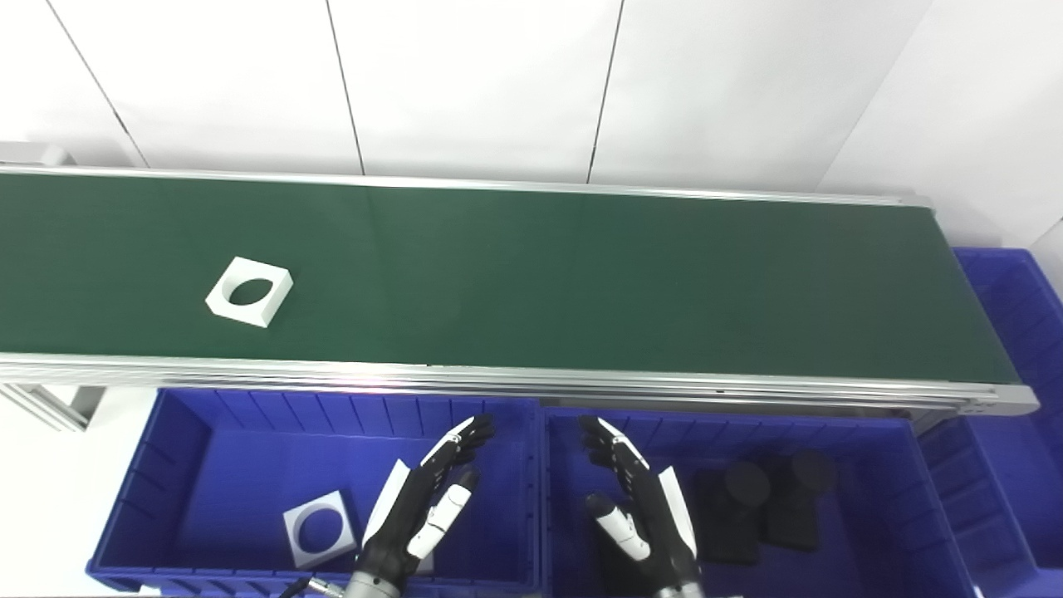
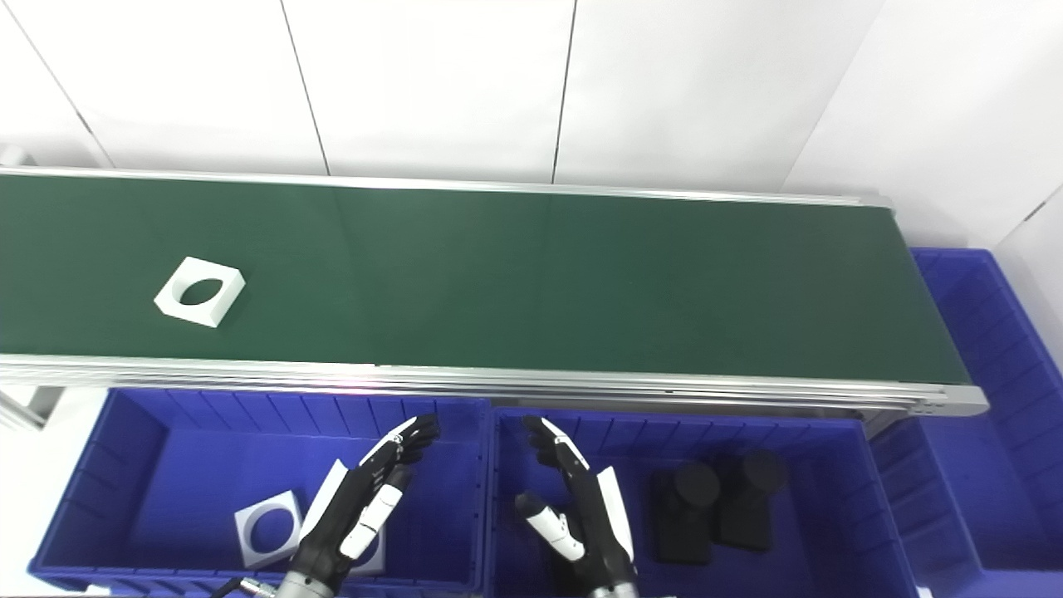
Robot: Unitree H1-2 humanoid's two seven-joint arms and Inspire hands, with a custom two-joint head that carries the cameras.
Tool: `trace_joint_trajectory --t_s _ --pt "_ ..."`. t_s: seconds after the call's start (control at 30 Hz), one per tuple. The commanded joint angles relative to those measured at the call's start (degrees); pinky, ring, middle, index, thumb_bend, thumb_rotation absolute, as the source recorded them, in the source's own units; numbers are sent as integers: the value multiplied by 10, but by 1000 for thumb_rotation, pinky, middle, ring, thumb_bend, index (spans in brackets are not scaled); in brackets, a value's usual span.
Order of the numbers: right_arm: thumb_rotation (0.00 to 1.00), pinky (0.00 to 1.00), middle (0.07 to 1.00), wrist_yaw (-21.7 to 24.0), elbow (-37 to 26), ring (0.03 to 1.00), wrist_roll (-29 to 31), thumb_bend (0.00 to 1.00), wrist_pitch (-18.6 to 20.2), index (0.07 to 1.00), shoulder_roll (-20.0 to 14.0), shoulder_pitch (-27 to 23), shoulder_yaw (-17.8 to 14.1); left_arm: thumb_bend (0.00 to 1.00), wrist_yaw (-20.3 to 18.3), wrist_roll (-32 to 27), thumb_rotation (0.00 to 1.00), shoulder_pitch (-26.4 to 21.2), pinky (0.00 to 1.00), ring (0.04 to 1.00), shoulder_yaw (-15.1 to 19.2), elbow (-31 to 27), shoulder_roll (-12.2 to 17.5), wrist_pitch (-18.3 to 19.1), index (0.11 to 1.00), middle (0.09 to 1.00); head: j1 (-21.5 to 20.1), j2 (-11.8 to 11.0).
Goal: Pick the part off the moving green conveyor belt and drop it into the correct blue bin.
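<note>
White part (image 1: 249,291) rides the belt (image 1: 581,274) near its left end; our left hand (image 1: 428,498) and right hand (image 1: 635,507) hang spread, empty (over bins). Mistimed grab = missed part, imo.

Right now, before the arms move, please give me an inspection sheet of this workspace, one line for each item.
Surface: green conveyor belt with silver rails; one part on it, at its left.
Job's things: white square part with round hole lies flat on the belt. Left blue bin holds a similar white part. Right blue bin holds black parts.
Clutter: nothing seen.
Hands: left hand and right hand are open, empty, above the bins.
Cables: thin black cable beside the left wrist.
Surroundings: white wall panels; third blue bin at the belt's right end.
</note>
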Motion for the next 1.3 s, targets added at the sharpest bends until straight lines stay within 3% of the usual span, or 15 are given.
trace_joint_trajectory --t_s 0.0,1.27 --pt "936 817 874 -9 -20 853 -5 878 -30 853 -3 -2 3 554 4 2 1000 -6 870 882 -1 -12 1 -17 879 868 0 -1" --pt "927 824 868 -23 -3 848 -7 857 -30 848 -4 -7 12 547 5 4 1000 -6 873 884 -2 -12 3 -17 881 869 -1 -4"
